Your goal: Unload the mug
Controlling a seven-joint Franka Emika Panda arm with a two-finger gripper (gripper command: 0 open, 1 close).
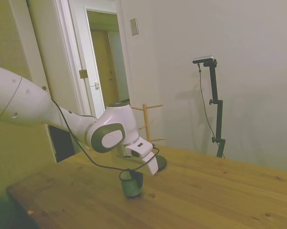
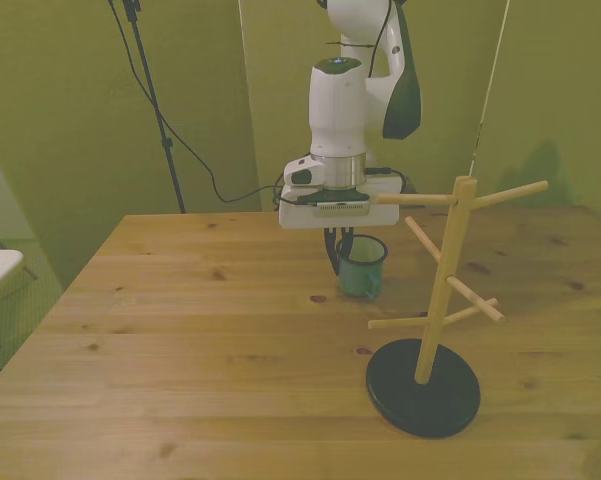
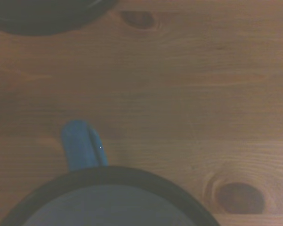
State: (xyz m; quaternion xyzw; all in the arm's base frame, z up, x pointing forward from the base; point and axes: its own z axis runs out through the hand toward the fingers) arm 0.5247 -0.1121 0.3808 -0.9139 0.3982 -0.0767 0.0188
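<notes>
the mug (image 2: pixel 362 266) stands upright on the table (image 2: pixel 180 330), just behind the rack (image 2: pixel 435 300), off its pegs. the gripper (image 2: pixel 338 255) sits at the mug's rim; whether it grips or is parted cannot be told. risk: a lift with fingers not clear tips the mug. a rack peg (image 2: pixel 412 199) lies close beside the wrist and could snag it.
</notes>
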